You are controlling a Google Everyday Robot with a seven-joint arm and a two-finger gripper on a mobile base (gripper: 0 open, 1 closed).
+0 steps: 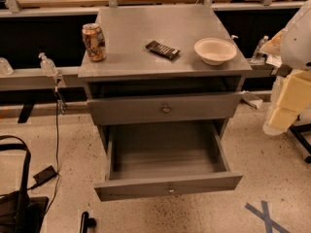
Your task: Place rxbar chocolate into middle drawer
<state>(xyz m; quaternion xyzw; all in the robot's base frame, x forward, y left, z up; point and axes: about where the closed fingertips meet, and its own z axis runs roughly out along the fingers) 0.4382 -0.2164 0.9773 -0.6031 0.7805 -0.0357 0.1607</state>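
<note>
Middle drawer [146, 186] stands pulled open and empty nearest me, while the chocolate bar [163, 49] waits on the cabinet top [136, 25], not yet picked up.

Just above the open drawer, the upper drawer [165, 108] is partly open. Further back, the bar lies flat between a drink can [94, 42] on the left and an empty white bowl [214, 57] on the right, touching neither. I judge it light, thin and fairly stiff with a slick wrapper, so I would pinch it across its narrow width near the middle. My gripper is partly in view. Its pale finger pads show at the right edge, but I cannot tell whether it is open or closed.
</note>
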